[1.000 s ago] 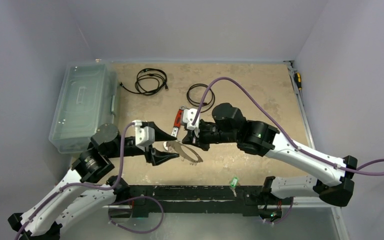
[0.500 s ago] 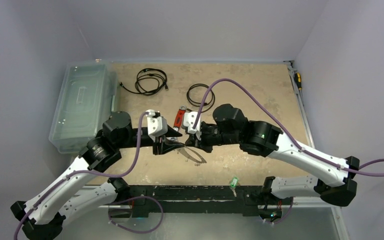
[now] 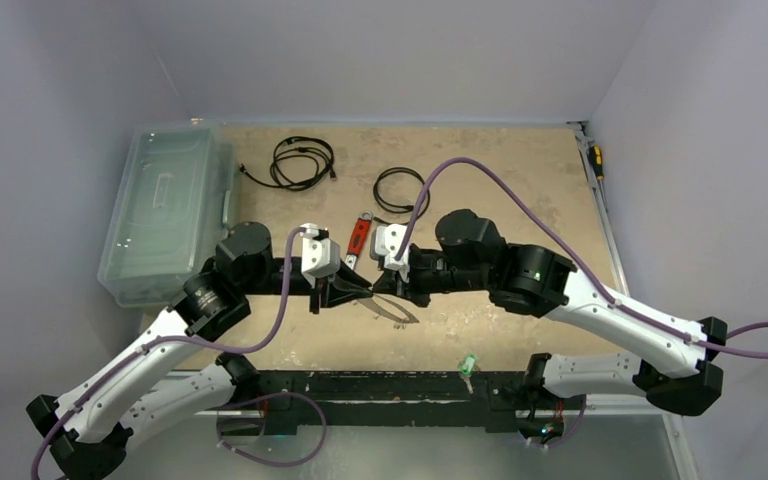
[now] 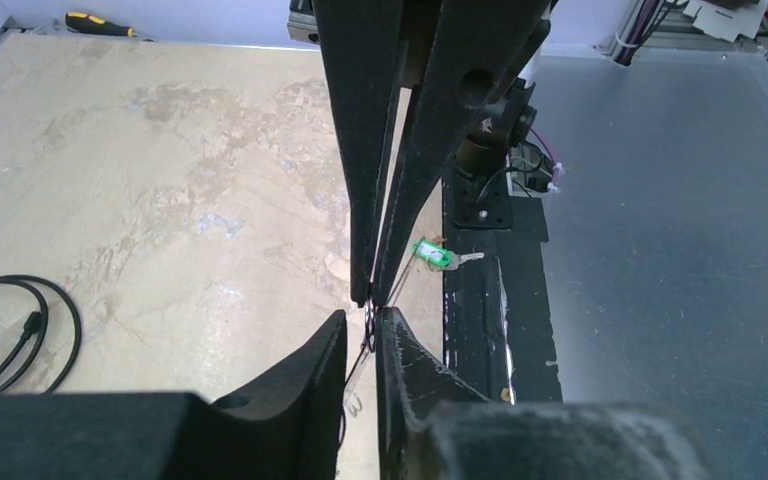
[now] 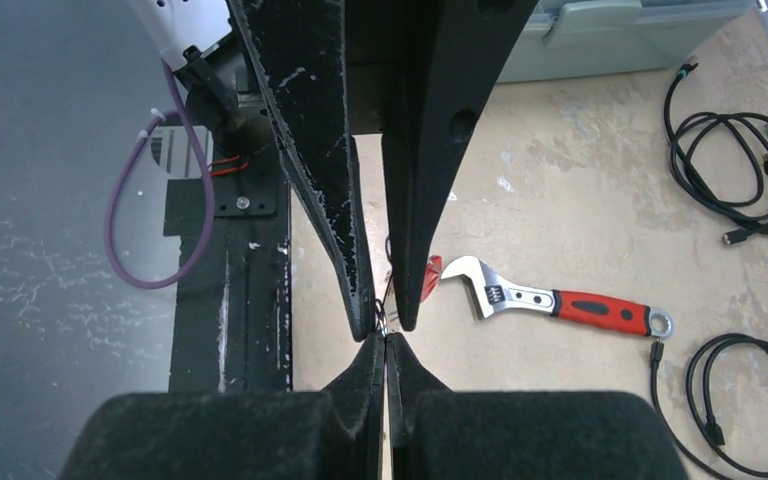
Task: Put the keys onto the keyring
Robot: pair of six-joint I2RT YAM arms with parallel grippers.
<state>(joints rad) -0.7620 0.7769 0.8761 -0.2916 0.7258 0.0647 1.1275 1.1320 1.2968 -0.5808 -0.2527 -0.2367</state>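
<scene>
L gripper [image 3: 362,291] & R gripper [image 3: 382,292] meet tip-to-tip above the surface [image 3: 520,190], both clenched, apparently on the keyring [image 3: 392,308]. Green key [image 3: 468,363] sits unthreaded near front edge. Risk: thin wire slips if either pulls.

White arm links, black joints (purple cables looping).

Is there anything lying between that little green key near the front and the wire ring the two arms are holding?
Nothing visible does. The green key lies alone at the near edge of the table, right of the keyring that the left gripper and right gripper meet over. Only bare tabletop shows between them; the wrench and cables lie farther back.
</scene>
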